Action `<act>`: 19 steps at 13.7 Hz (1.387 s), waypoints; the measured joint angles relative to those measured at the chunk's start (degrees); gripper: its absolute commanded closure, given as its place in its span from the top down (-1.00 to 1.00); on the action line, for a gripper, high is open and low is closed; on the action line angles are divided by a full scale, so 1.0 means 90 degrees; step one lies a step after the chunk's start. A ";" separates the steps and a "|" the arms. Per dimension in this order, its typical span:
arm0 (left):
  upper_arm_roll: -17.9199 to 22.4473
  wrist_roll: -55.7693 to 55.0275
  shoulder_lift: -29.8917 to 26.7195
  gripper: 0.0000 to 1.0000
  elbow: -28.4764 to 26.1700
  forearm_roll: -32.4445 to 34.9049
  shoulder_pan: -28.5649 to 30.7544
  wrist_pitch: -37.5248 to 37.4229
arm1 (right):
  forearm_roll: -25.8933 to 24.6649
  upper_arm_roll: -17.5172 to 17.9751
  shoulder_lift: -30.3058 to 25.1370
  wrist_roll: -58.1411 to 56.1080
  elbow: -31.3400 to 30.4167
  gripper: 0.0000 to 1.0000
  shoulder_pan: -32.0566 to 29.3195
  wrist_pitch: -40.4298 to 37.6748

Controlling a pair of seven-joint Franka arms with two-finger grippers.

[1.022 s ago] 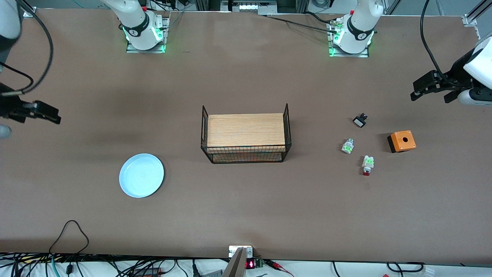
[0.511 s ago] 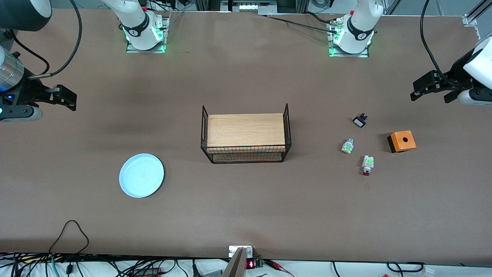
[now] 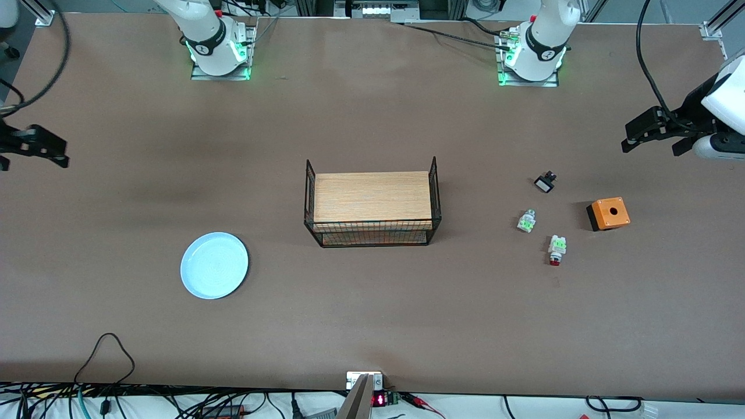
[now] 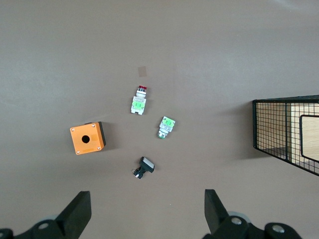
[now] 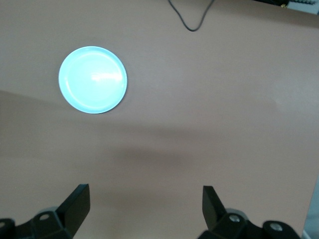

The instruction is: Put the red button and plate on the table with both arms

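Front view: both grippers hang high at the table's ends, fingers spread wide and holding nothing.

With the wire rack as landmark: the plate lies flat toward the right arm's end, slightly nearer the camera; the red button lies toward the left arm's end. The right gripper hangs over bare table near the plate, and the left gripper over table beside the small parts.
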 measured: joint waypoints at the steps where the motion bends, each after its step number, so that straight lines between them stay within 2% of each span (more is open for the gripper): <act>1: 0.0000 0.0000 0.0000 1.00 0.0000 0.0000 0.0000 0.0000 | 0.0032 -0.0140 -0.0012 -0.0015 0.0000 1.00 0.0029 0.0008; 4: 0.0000 0.0000 0.0001 1.00 0.0000 0.0000 0.0000 0.0000 | 0.0058 -0.0224 -0.0226 0.0073 0.0002 1.00 0.0109 -0.0221; 8: 0.0000 0.0000 0.0001 1.00 0.0000 0.0000 0.0000 0.0000 | 0.0090 -0.0223 -0.0441 0.1141 -0.0007 1.00 0.0305 -0.0266; 15: 0.0000 0.0000 0.0001 1.00 0.0000 0.0000 0.0000 0.0000 | 0.0103 -0.0221 0.0055 0.1552 -0.0187 1.00 0.0470 0.0171; 19: 0.0000 0.0000 0.0001 1.00 0.0000 0.0000 0.0000 0.0000 | 0.0232 -0.0233 0.0104 0.1588 -0.0183 1.00 0.0488 0.0260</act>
